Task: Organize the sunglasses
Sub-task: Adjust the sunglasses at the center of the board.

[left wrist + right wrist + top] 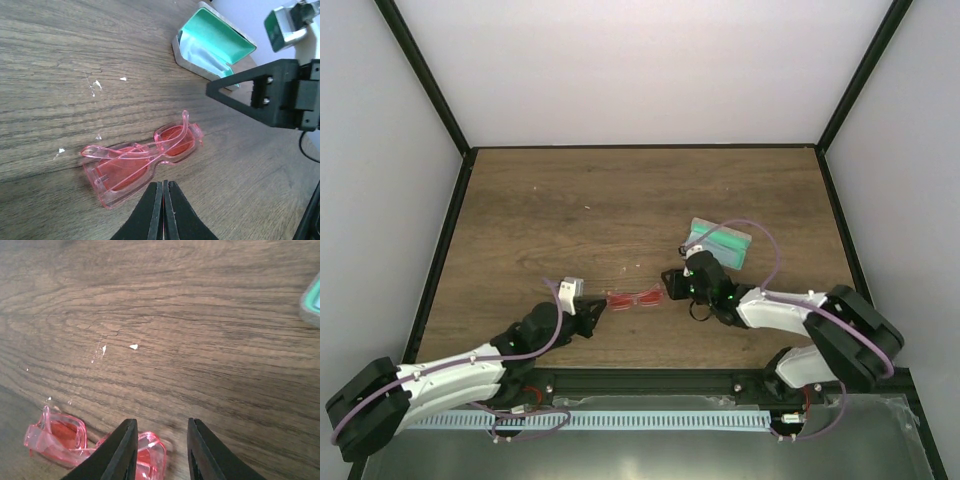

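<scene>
Centre-low on the wooden table (640,190), lower-left of the open grey case (722,243), folded sunglasses (635,298) lie flat.
Probably light, slick, brittle plastic; pinch the front frame, not the thin arms. Left gripper (163,184) closed, empty, at its edge; right gripper (161,422) part-open, empty.
</scene>
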